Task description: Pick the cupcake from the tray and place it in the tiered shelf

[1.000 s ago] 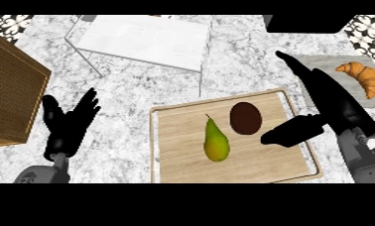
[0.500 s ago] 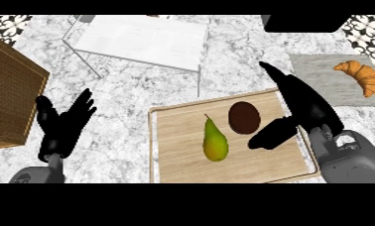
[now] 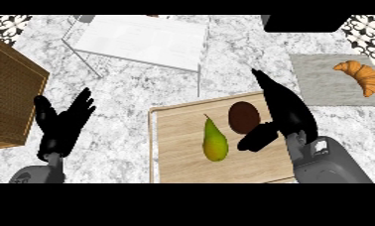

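Note:
A dark brown cupcake [image 3: 243, 117] lies on the wooden tray [image 3: 176, 155] near its far right corner. A green-yellow pear [image 3: 214, 141] lies beside it, to its left. My right hand [image 3: 287, 107] is open just right of the cupcake, fingers stretched away from me, thumb below the cupcake. The fingers do not curl round it. A white tiered shelf [image 3: 143, 41] with a thin wire frame stands at the back left. My left hand [image 3: 62, 127] rests open at the lower left, fingers up.
A brown wicker basket [image 3: 16, 96] sits at the left edge. A croissant [image 3: 357, 75] lies on a grey mat [image 3: 322, 84] at the right. A black object [image 3: 304, 23] is at the far right. The counter is white marble.
My right hand has moved left over the tray's right edge and now flanks the cupcake. The left hand stays almost still.

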